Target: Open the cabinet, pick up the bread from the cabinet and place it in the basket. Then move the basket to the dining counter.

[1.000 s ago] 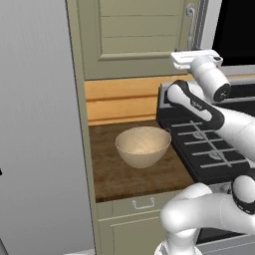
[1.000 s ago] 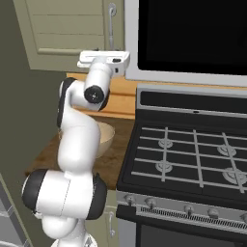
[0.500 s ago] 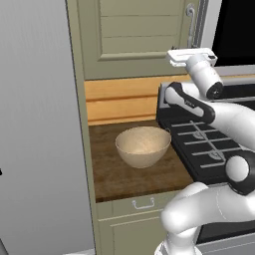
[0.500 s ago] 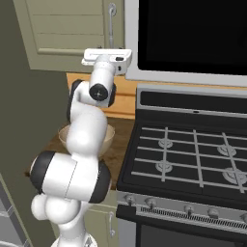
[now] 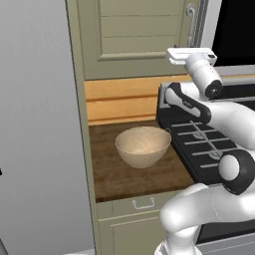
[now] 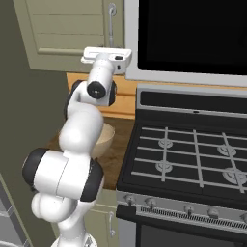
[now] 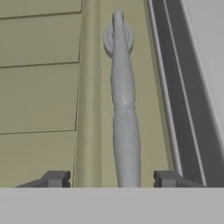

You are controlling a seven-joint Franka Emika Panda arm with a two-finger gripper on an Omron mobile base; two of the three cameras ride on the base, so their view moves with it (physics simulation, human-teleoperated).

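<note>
One step only is in hand: opening the cabinet (image 5: 144, 37), door shut, with the gripper (image 7: 113, 179) spread either side of the handle (image 7: 123, 109). Next move likely calls for closing on the bar and pulling outward. Basket (image 5: 143, 146) waits on the counter (image 5: 114, 172) below; bread presumably inside.

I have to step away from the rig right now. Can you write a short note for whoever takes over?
Pincer: open, fingertips either side of the long silver bar handle, not yet closed on it.
Tall sage-green cabinet: door shut; bread not visible.
Round tan basket: empty, on the short dark wood top left of the stove.
Done: approach to the handle.
Left: grip, open the door, bread into basket, basket to dining counter.
</note>
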